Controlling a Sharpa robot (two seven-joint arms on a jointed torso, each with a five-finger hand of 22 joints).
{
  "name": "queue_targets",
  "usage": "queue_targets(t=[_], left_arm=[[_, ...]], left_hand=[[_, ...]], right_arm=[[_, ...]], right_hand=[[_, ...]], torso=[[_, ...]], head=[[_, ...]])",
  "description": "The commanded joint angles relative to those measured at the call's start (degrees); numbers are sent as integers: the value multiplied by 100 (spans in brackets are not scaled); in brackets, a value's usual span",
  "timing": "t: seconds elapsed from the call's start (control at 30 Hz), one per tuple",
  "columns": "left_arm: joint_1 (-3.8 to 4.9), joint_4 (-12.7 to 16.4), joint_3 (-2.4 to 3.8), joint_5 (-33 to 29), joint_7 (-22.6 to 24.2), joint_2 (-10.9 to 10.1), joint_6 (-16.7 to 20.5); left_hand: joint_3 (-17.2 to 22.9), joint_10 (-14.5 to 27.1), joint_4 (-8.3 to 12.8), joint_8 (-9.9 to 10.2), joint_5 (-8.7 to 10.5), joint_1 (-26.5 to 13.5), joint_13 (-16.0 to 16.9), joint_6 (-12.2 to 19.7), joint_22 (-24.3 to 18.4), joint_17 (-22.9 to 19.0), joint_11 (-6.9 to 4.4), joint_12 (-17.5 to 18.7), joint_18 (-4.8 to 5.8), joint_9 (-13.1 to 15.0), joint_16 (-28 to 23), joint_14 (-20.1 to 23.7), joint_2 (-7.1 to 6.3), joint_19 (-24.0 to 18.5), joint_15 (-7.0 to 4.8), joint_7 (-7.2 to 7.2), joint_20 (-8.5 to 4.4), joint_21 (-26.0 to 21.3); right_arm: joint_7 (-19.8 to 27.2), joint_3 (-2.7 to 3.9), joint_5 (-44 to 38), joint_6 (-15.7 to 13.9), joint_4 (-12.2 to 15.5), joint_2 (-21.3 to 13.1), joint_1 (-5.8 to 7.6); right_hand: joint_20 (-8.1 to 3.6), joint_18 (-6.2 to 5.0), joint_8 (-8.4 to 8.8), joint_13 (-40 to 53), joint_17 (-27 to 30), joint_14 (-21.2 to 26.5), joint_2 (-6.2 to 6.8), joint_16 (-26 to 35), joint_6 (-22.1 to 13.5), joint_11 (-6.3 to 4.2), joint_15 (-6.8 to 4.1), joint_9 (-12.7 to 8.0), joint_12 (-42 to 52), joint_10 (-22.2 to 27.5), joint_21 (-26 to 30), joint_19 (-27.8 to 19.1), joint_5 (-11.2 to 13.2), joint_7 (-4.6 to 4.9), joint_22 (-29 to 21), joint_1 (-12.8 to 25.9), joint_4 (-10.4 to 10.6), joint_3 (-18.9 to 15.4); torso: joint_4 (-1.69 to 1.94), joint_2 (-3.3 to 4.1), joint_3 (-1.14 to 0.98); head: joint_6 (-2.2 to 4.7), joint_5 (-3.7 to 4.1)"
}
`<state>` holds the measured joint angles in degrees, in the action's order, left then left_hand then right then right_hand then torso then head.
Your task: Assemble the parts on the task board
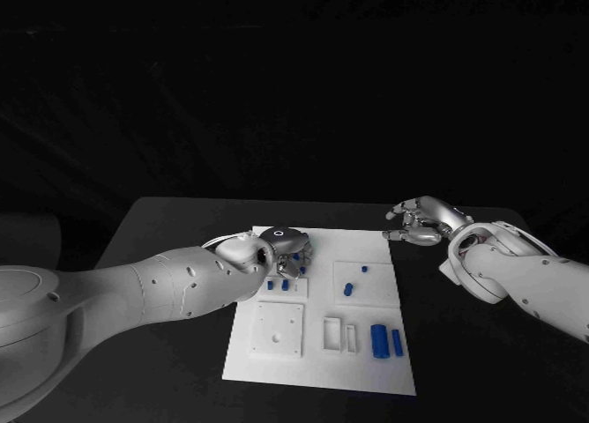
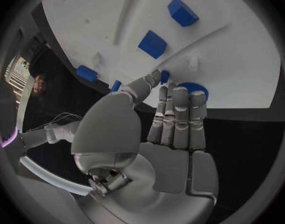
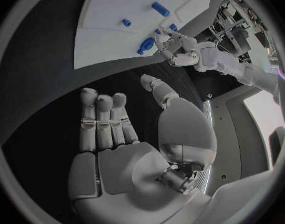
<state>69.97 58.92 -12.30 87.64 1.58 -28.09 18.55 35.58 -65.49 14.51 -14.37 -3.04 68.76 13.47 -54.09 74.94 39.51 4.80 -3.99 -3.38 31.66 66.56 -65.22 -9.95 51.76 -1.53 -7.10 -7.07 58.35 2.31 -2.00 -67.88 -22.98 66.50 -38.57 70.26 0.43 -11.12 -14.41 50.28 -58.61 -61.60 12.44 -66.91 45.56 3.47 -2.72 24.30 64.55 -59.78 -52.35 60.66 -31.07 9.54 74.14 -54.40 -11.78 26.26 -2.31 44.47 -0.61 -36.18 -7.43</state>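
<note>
The white task board (image 1: 371, 374) lies mid-table. My left hand (image 1: 279, 251) is down over its far left part, thumb and fingers still apart, the thumb tip just beside a small blue part (image 2: 165, 76) on the board. Beyond the fingertips (image 2: 180, 97) lies a round blue part (image 2: 195, 88), partly hidden. More blue parts sit on the board: two short ones (image 1: 278, 285) beside the left hand, two (image 1: 348, 288) in the middle, and two long ones (image 1: 387, 342) near the front right. My right hand (image 1: 421, 220) hovers over the black table past the board's far right corner, empty, fingers apart (image 3: 105, 119).
White raised frames (image 1: 279, 329) and slots (image 1: 334, 334) stand on the board's near half. Two blue blocks (image 2: 153, 44) lie ahead of the left hand. Black table (image 1: 167, 264) surrounds the board on all sides.
</note>
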Motion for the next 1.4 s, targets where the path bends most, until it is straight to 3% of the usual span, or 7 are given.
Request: queue_targets(t=[0.03, 0.67, 1.4], left_arm=[[-17, -45, 2, 60, -7, 37, -107], [-98, -230, 1, 61, -13, 184, -192], [-104, -323, -11, 198, -157, 225, -492]], left_hand=[[26, -45, 7, 28, 6, 13, -13, 7, 56, -1, 3, -1, -365, -12, 35, -44, 73, 49, -10, -29, -24, 35], [-5, -419, 30, -6, 9, -17, -17, -73, 99, 33, -74, -91, -416, -97, 458, -148, 149, 167, -85, -56, -74, 192], [14, -657, 85, -102, 8, 10, 44, -256, 67, -28, -137, -144, -419, -123, 656, -234, 248, 196, -148, 5, -125, 214]], right_arm=[[54, 0, -19, 47, 9, 12, -2], [55, 0, -21, 50, 16, 14, -2], [58, 0, -24, 46, 42, -8, -2]], right_hand=[[10, -388, -39, -6, 9, 37, -63, -19, 8, -3, 6, -8, 29, 44, 28, 8, -14, 42, 7, 7, 8, 32], [10, -388, -42, -7, 12, 37, -64, -21, 13, -5, 6, -8, 30, 43, 29, 9, -14, 41, 9, 7, 7, 32], [9, -388, -44, -9, 15, 37, -65, -24, 16, -6, 5, -8, 32, 42, 30, 10, -14, 40, 10, 7, 5, 32]], torso=[[4, -5, 1], [1, -3, -4], [5, -7, -4]], head=[[-1, 0], [-18, 7], [-45, 31]])
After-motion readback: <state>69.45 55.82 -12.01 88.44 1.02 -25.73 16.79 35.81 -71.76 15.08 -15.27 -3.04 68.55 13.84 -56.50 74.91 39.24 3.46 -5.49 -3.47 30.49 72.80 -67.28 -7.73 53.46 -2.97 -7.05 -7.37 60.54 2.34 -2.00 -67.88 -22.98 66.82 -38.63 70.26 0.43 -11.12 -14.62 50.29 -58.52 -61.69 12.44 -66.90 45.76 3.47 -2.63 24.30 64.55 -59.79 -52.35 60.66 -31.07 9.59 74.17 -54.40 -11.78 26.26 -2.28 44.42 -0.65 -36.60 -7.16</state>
